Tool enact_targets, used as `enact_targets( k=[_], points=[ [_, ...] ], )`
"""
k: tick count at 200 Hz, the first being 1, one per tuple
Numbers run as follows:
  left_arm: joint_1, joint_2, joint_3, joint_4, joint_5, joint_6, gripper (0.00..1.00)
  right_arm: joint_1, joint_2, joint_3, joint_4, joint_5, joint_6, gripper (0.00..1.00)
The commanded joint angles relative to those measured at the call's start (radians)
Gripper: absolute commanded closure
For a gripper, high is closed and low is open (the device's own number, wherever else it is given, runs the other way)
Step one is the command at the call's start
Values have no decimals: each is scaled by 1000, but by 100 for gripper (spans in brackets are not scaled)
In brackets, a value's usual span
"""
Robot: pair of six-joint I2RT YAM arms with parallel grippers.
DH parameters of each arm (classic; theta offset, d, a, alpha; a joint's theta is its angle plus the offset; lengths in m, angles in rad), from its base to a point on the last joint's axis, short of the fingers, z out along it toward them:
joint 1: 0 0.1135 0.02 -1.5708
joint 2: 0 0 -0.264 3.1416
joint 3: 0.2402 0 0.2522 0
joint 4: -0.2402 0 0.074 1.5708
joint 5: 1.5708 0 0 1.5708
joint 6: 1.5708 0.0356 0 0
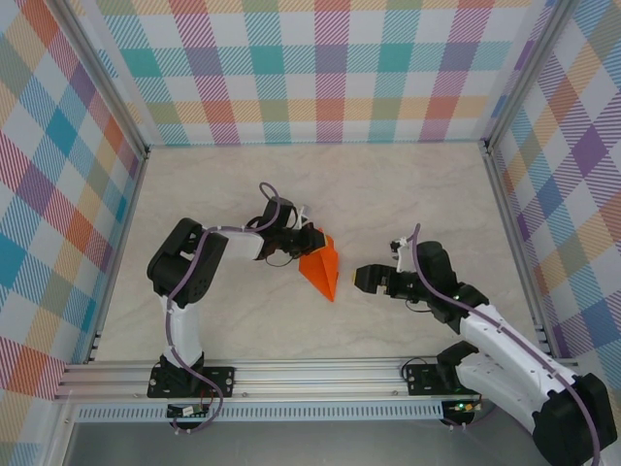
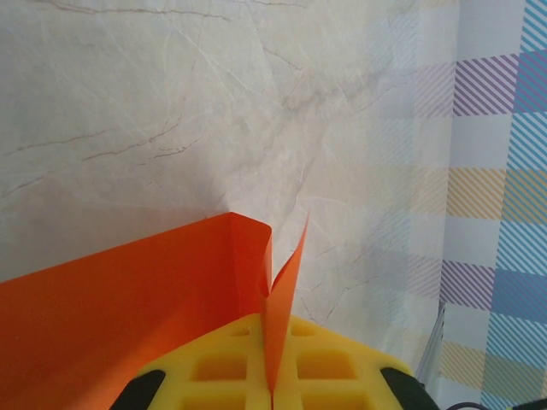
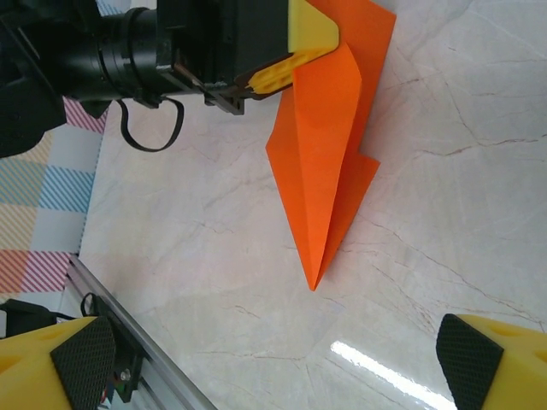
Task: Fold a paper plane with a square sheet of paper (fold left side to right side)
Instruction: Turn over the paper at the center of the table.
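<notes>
The desk (image 1: 408,184) carries one thing, the orange paper plane (image 1: 321,267), lying near the middle between your two arms, its nose towards the near edge and its wide end away from you. It is already a pointed dart, so I judge you are at the fold that brings the left side over onto the right. Your left pincer (image 2: 272,376) is clenched on a raised layer of paper at the wide end, and the wrist view shows the sheet standing upright between the yellow fingers. Your right pincer (image 1: 367,279) is released, its jaws spread wide, just to the right of the nose and touching nothing. The next move probably calls for carrying the pinched layer across to the right without dragging the whole plane. Bring the right pincer down onto the lower half to pin it, then match the edges before you press the crease.
</notes>
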Motion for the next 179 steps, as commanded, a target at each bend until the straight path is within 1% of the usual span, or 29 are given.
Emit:
enact_targets(
  k=[1,29,60,89,118,123,133,158,179],
  points=[
    [1,-121,17,-5,10,45,97,-53,28,-29,114,-144,42,0],
    [7,-251,40,-100,-11,86,98,-120,91,-30,235,-275,67,0],
    [15,-396,67,-163,-31,90,98,-124,185,-6,436,-404,100,0],
    [16,-498,84,-160,-30,60,98,-124,226,11,676,-492,165,0],
    [15,-555,99,-143,-8,7,98,-122,255,55,780,-531,210,0],
    [15,-563,99,-135,-4,-3,98,-120,263,64,823,-536,218,0],
    [15,-572,99,-122,10,-23,98,-111,278,87,842,-540,230,0],
    [10,-585,97,-91,41,-63,98,-47,331,145,850,-530,231,0],
    [4,-591,102,-77,59,-78,98,4,400,193,869,-513,261,0]
  ],
)
